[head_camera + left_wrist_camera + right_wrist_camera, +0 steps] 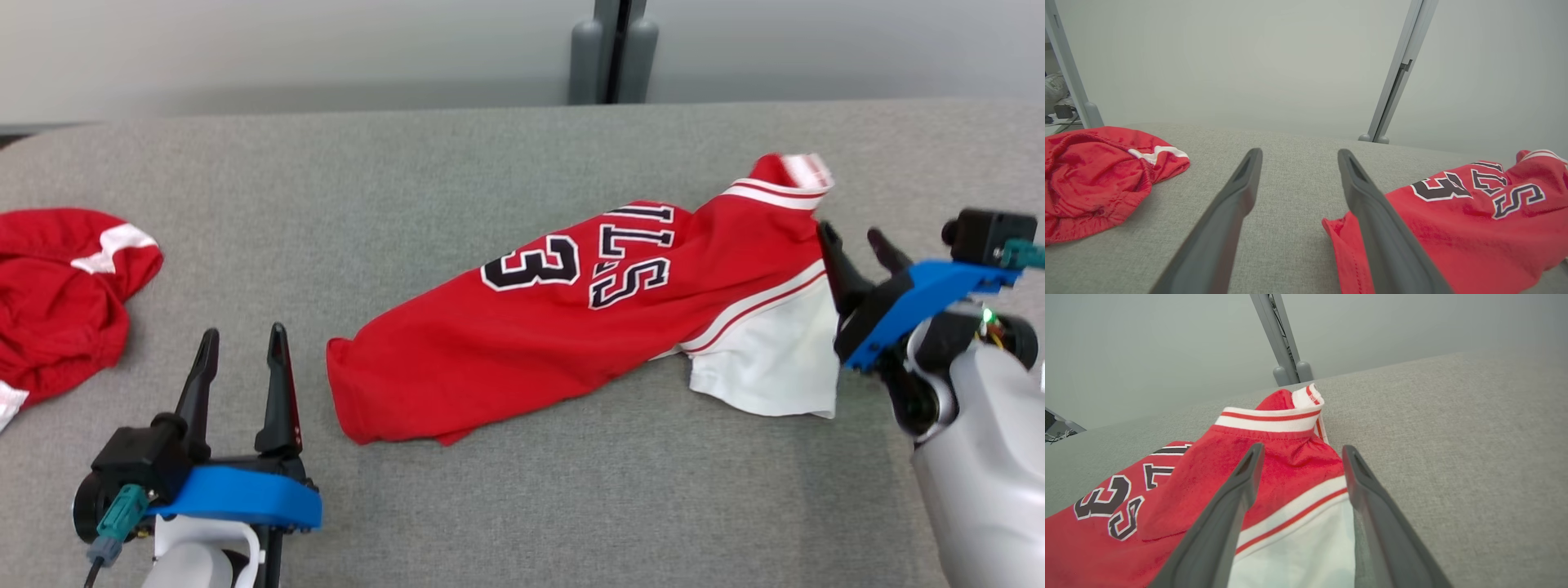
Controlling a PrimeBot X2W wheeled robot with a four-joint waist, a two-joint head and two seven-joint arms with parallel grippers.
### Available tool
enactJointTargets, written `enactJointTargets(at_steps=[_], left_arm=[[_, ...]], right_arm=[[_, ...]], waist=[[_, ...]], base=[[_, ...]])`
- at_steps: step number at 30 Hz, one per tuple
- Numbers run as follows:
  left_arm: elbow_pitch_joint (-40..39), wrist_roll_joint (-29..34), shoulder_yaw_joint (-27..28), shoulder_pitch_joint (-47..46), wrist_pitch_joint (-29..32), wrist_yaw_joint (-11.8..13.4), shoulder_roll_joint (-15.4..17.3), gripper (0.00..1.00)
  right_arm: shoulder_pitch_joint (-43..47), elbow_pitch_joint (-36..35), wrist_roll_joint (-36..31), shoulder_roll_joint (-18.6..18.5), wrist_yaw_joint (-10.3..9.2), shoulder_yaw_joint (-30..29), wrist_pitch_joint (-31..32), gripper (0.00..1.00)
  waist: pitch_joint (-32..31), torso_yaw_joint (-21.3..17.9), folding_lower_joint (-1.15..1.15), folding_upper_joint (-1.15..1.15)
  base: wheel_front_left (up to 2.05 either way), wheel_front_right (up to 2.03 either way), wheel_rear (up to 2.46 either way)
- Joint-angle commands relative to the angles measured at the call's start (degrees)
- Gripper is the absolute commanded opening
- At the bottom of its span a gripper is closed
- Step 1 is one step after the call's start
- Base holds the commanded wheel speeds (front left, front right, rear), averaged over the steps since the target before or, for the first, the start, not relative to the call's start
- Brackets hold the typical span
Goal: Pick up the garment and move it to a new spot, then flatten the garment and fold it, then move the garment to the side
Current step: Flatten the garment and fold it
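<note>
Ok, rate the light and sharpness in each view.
Head view: even, soft light, no glare, jersey lettering crisp. Left wrist view: left gripper looms large, post looks tilted. Right wrist view: table fades hazy toward its far edge.

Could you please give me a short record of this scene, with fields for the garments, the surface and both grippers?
Surface: grey fabric-covered table
Task garment: red basketball jersey with black lettering and a white panel, lying stretched out, unfolded
Other garment: crumpled red cloth with white trim, at the table's left side
Left gripper: open, empty, near the jersey's left end
Right gripper: open, at the jersey's right end by the white panel
</note>
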Motion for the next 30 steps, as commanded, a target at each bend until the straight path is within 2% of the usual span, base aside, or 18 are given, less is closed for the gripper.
enactJointTargets(at_steps=[1,7,15,19,23,30], left_arm=[[0.28,-0.44,0.49,0.87,-0.37,0.15,0.12,1.0],[0.53,-0.86,1.1,4.36,-0.56,0.61,0.23,1.0],[0.53,-0.4,1.61,8.1,-0.77,1.23,0.06,1.0],[0.84,-0.21,1.76,9.54,-0.79,1.43,0.21,1.0],[0.95,-0.12,1.95,10.82,-0.83,1.65,0.32,1.0],[-0.05,-0.23,1.78,12.59,-0.86,2.29,-0.16,1.0]], right_arm=[[2.04,-1.17,-0.71,-0.3,0.15,0.37,0.0,1.0],[12.65,-10.48,-3.39,1.6,0.14,-0.26,-3.37,1.0],[28.51,-27.72,-14.15,7.59,0.14,-7.01,-10.55,1.0],[34.85,-34.12,-18.46,8.79,0.14,-8.36,-10.41,1.0],[38.64,-36.57,-17.92,8.93,0.14,-7.92,-7.96,1.0],[40.29,-38.26,-17.09,8.94,0.14,-7.87,-6.19,1.0]], waist=[[-2.22,-1.72,-0.01,0.0],[-5.67,-3.16,-0.01,0.0],[-9.08,-3.02,-0.01,0.0],[-10.76,-2.83,-0.01,0.0],[-11.89,-3.21,-0.01,0.0],[-12.15,-3.12,-0.01,0.0]], base=[[0.0,0.0,0.0],[0.0,0.0,0.0],[0.0,0.0,0.0],[0.0,0.0,0.0],[0.0,0.0,0.0],[0.0,0.0,0.0]])
